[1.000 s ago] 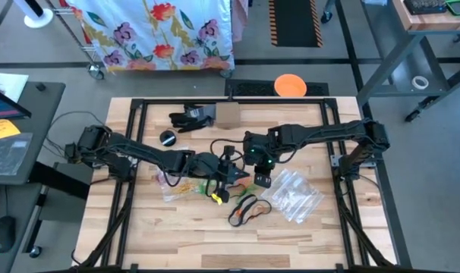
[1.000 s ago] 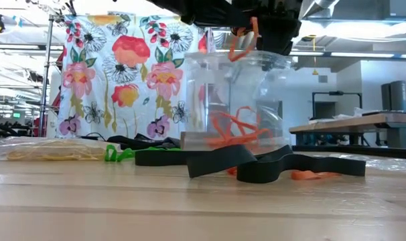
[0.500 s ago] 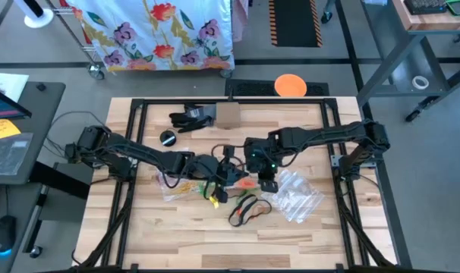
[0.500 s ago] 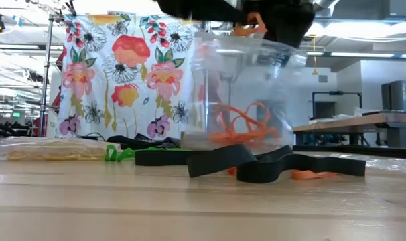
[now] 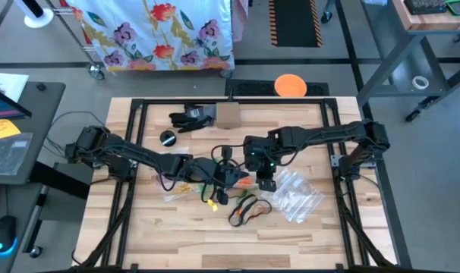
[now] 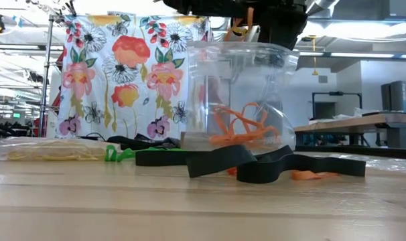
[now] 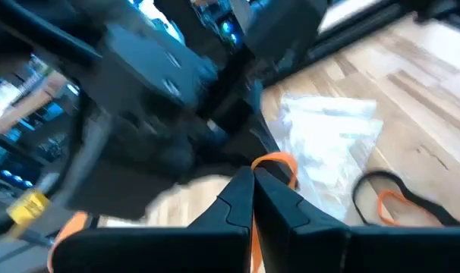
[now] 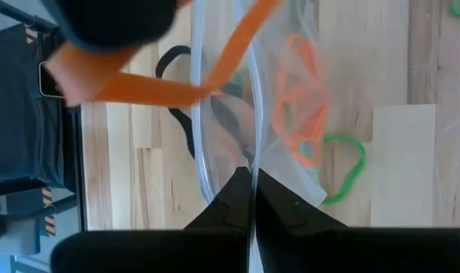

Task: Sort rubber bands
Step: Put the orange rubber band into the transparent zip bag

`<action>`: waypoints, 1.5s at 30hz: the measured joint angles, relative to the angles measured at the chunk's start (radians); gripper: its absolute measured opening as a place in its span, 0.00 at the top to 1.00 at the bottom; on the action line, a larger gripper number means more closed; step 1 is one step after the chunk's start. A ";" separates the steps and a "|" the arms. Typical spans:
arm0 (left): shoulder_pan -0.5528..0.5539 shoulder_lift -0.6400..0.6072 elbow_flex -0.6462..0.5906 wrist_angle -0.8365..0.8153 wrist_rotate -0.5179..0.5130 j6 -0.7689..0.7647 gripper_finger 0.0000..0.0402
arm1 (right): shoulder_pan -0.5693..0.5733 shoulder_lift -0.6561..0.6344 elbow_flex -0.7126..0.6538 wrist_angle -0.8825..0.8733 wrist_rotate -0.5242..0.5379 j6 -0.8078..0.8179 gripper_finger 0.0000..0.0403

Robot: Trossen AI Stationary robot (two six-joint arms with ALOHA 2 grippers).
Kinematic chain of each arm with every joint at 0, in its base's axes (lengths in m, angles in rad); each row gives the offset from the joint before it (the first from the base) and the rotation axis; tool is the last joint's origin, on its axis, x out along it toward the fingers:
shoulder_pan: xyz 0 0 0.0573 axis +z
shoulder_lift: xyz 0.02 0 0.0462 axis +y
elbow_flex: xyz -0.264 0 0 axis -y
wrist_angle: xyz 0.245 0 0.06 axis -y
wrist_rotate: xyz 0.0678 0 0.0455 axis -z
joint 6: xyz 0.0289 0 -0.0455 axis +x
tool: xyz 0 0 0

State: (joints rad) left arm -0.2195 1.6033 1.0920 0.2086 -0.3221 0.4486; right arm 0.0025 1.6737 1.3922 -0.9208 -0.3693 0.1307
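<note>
The wooden table [image 5: 177, 227] carries everything; at its middle a clear zip bag [image 6: 240, 100] hangs upright, the right gripper [image 8: 250, 176] pinching its rim; the left gripper [image 7: 253, 176], just above the bag's mouth, pinches an orange band [image 7: 278, 162]; more orange bands [image 6: 240, 127] lie inside the bag; black bands [image 6: 216, 159] lie beside its foot.
</note>
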 joint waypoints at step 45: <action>0.051 0.047 0.001 -0.079 0.134 -0.150 1.00 | -0.019 -0.001 0.013 0.066 -0.101 -0.097 0.99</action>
State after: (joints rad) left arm -0.1684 1.6507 1.0931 0.1294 -0.1879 0.2983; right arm -0.0162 1.6730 1.4049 -0.8549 -0.4706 0.0334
